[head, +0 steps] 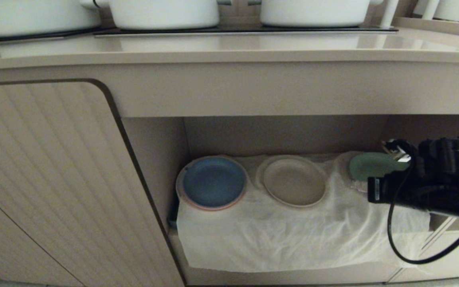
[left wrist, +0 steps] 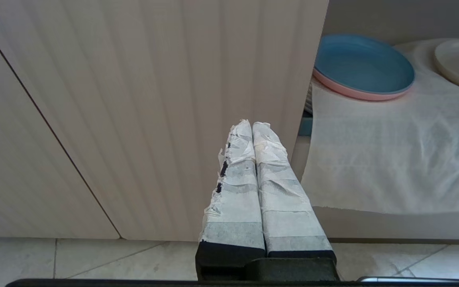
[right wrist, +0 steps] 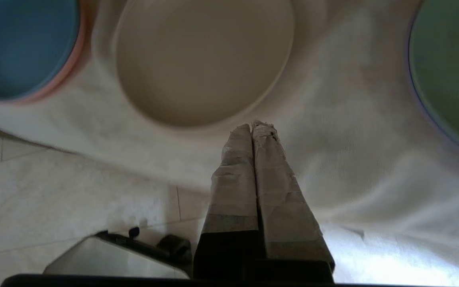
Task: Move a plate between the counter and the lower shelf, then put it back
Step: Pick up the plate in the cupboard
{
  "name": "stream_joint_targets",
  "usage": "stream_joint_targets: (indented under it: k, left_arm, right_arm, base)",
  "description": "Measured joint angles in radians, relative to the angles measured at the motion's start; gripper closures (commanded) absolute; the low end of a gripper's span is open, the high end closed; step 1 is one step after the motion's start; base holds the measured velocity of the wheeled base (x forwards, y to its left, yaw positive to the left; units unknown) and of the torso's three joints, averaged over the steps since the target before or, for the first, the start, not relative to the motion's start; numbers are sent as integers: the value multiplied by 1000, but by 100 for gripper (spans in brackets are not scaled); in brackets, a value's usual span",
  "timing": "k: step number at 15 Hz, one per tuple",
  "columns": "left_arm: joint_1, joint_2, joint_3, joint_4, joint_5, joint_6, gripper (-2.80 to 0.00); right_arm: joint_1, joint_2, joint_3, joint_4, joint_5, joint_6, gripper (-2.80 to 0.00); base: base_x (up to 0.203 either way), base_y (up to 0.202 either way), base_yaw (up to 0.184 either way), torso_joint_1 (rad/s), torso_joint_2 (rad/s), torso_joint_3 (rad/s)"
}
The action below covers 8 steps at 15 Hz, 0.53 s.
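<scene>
The plate lies flat mid-shelf on the lower shelf, between a blue plate and a green plate. It looks stiff and breakable — best pinched at its near rim. The right wrist view shows the right gripper, jaws closed and empty, just short of that rim; the left gripper, closed too, faces a cabinet door.

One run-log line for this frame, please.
right gripper shut, empty, near plate | plate on lower shelf | left gripper shut, parked
</scene>
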Motion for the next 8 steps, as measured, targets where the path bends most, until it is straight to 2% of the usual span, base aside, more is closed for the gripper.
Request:
stream_joint_targets:
  k: [3,8]
  left_arm:
    - [0,0,0,0,0,0,0]
    - [0,0,0,0,0,0,0]
  right_arm:
    - [-17,55,-60,11,71,3,0]
    - [-16,124,-78,12,142,-1,0]
  base:
    - [0,0,0,0,0,0]
    - [0,0,0,0,0,0]
